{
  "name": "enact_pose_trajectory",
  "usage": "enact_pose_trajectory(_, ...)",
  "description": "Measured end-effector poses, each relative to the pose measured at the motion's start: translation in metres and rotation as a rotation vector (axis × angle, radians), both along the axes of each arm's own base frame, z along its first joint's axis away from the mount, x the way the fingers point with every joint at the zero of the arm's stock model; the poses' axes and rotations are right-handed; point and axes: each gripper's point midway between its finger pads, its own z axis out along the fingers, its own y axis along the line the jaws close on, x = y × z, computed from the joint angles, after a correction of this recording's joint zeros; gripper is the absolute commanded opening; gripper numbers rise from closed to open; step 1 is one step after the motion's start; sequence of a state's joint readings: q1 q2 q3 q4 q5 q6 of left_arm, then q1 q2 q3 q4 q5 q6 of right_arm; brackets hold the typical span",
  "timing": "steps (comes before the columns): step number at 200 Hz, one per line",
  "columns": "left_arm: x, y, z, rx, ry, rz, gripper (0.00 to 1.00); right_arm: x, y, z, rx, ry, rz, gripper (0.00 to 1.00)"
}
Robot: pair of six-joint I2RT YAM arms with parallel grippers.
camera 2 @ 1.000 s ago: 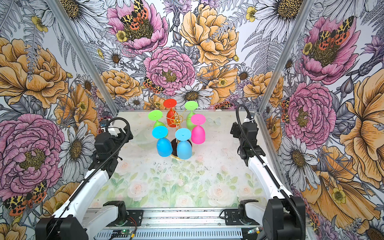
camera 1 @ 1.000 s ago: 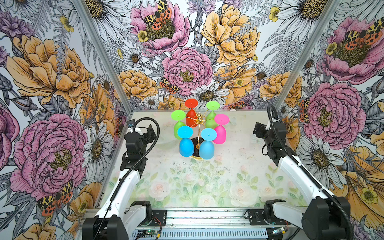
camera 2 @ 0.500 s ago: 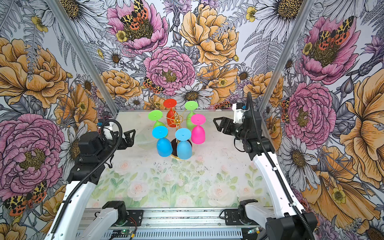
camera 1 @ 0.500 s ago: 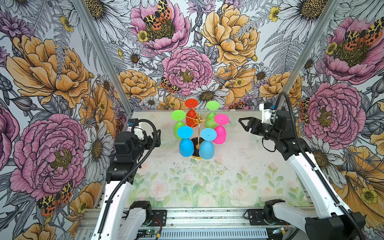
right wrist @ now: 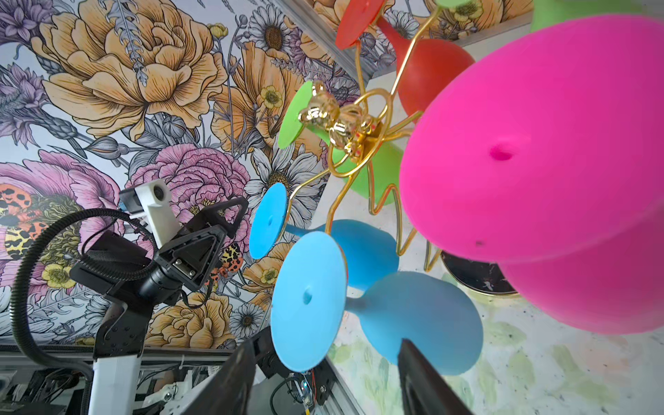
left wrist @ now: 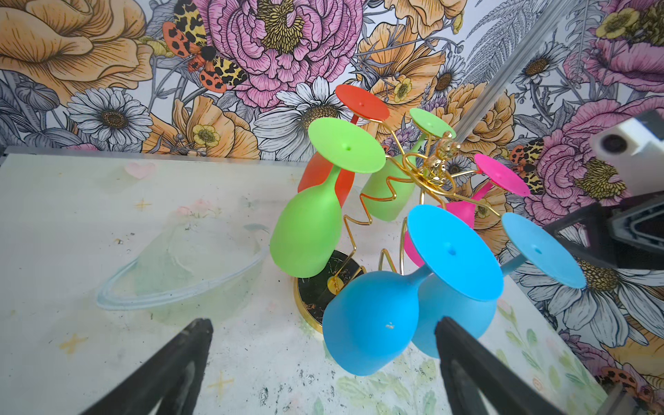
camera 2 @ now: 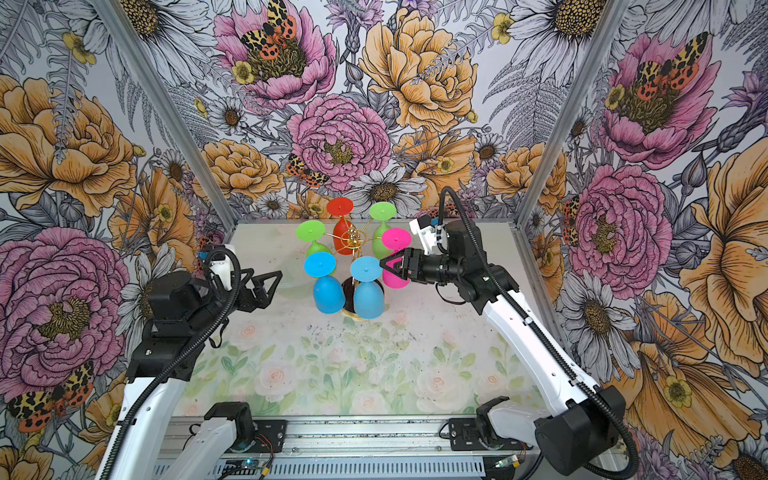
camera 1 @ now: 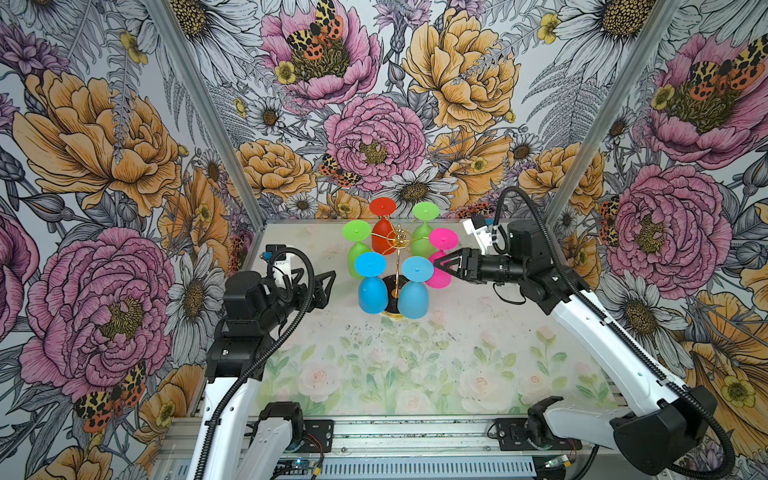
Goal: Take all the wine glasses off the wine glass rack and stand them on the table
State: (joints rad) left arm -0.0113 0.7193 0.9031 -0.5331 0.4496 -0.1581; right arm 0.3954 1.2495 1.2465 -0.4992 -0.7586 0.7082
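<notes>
The wine glass rack is a gold wire stand on a round black base, at the back middle of the table in both top views. Several wine glasses hang upside down on it: red, two green, pink and two blue. My right gripper is open beside the pink bowl. In the right wrist view the nearer blue glass shows its foot and stem just ahead of the gap between the fingers. My left gripper is open and empty, left of the other blue glass.
Flowered walls with metal corner posts close in the table on three sides. A metal rail with both arm bases runs along the front edge. A faint ringed shape is drawn on the pale mat left of the rack.
Both arms unfolded from the sides and reached in toward the rack. The right gripper travelled left to the pink and blue glasses and its jaws narrowed. The left gripper stayed wide open.
</notes>
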Motion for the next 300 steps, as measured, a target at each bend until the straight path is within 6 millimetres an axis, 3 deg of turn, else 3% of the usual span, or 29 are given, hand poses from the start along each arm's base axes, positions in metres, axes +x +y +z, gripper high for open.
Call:
enact_pose_trajectory(51,-0.005,-0.003,0.003,-0.006,-0.011,-0.020,0.99,-0.001,0.016,-0.015,-0.013,0.067,0.034,0.50)
enact_pose_trajectory(127,-0.008,-0.005,0.002,-0.006,-0.016,-0.030,0.99,0.001,0.019,-0.016,-0.006,0.103,0.025,0.25)
enact_pose_trajectory(300,-0.008,-0.005,-0.007,0.016,-0.009,-0.040,0.99,0.001,0.024,0.003,0.042,0.099,0.041,0.03)
